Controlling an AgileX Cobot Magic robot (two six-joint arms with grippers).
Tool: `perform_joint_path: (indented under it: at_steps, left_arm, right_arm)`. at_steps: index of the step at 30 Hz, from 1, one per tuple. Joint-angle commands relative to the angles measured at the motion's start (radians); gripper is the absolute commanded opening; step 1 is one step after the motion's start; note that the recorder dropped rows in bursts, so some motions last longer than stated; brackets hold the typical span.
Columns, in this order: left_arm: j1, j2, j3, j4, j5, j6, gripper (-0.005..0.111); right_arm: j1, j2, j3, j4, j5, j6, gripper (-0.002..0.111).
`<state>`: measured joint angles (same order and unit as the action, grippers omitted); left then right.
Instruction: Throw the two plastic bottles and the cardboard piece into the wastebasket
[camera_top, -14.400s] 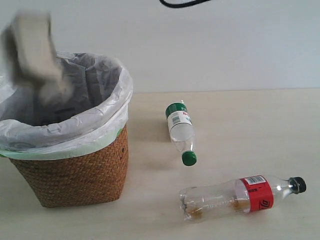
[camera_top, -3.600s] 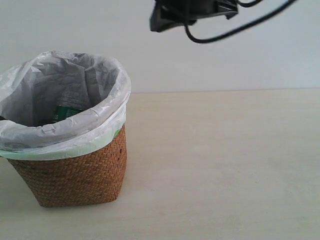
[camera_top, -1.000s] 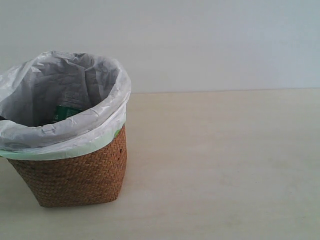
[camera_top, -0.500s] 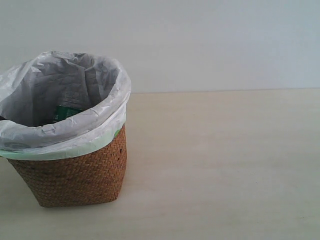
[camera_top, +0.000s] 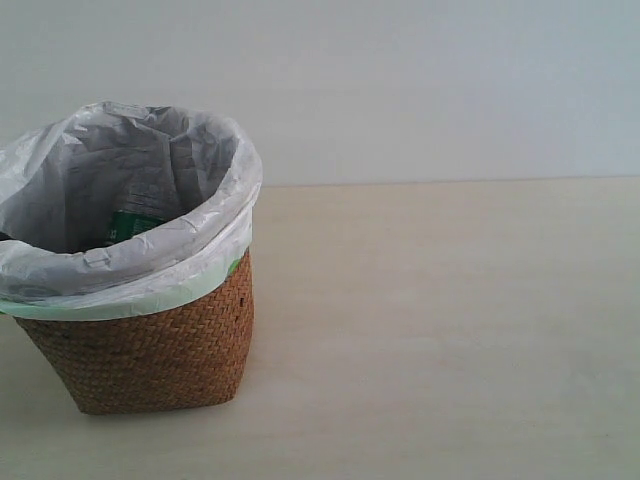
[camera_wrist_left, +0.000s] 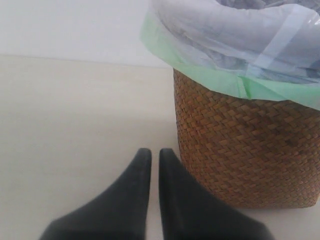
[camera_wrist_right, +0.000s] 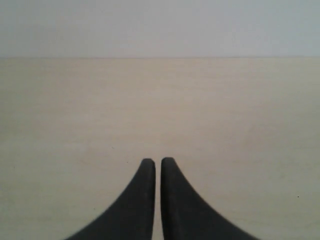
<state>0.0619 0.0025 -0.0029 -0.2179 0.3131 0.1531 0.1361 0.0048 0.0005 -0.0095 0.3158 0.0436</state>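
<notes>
Exterior: basket (camera_top: 150, 350) at left, near edge of table (camera_top: 450, 320), upright, bag (camera_top: 215, 215) folded over its rim. Green patch (camera_top: 130, 224) shows low inside at the basket's far side, likely the short bottle's label. Can't tell that bottle's long axis. Long bottle and cardboard not visible; probably deeper inside, hidden by the bag. No task item on the table right of the basket. Neither arm in this view.

Left wrist: left gripper (camera_wrist_left: 154, 155) has fingers together, thin slit only, nothing held. It sits well above the table with the basket (camera_wrist_left: 245, 145) just beside it, not touching. The basket wall is the only thing close enough to clip.

Right wrist: right gripper (camera_wrist_right: 158, 162) has fingers together and is empty. Only bare table (camera_wrist_right: 160, 100) and wall ahead; basket not in view, so it's well off this arm's line.

Read: the left arm is the nearer one to the basket. Nothing is left out to reach for, so the task looks done.
</notes>
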Motion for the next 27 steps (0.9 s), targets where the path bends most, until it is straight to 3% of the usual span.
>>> perform_joint_path:
  at_steps: [1, 27]
  left_arm:
    - [0.003, -0.002, 0.003, 0.002, -0.003, -0.009, 0.006]
    - [0.003, -0.002, 0.003, 0.002, -0.003, -0.009, 0.006]
  right_arm:
    - [0.001, -0.005, 0.000, 0.000, 0.011, -0.032, 0.001]
    - [0.001, -0.005, 0.000, 0.000, 0.022, -0.106, 0.001]
